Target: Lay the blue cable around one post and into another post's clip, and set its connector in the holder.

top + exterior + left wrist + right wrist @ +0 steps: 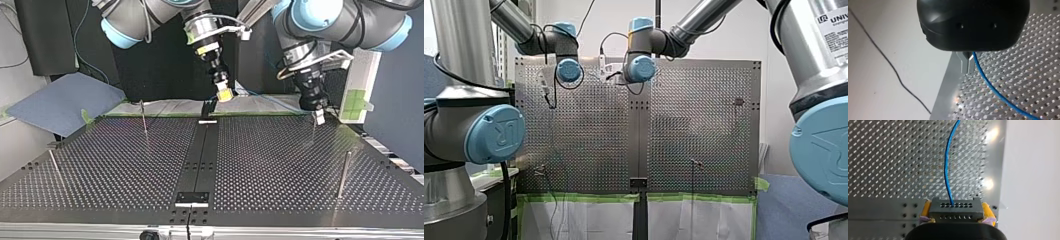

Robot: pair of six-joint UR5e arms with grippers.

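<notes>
In the right wrist view my right gripper (956, 205) has its yellow pads (925, 209) shut on a dark connector block (955, 212) with rows of small holes. The thin blue cable (946, 167) leaves the block and runs ahead over the perforated table. In the left wrist view my left gripper (968, 71) has its metal fingers shut on the blue cable (993, 87), which trails away over the table. In the top view both grippers hang above the table's far edge: my right gripper (224, 95) near the middle, my left gripper (319, 117) further right, with the cable (270, 101) faintly between them.
Thin metal posts stand on the perforated table (280, 165): one at the top view's far left (144, 119), one near left (55, 168), one near right (343, 173). A dark centre strip carries a small holder plate (192, 198) near the front edge. Green tape lines the far edge.
</notes>
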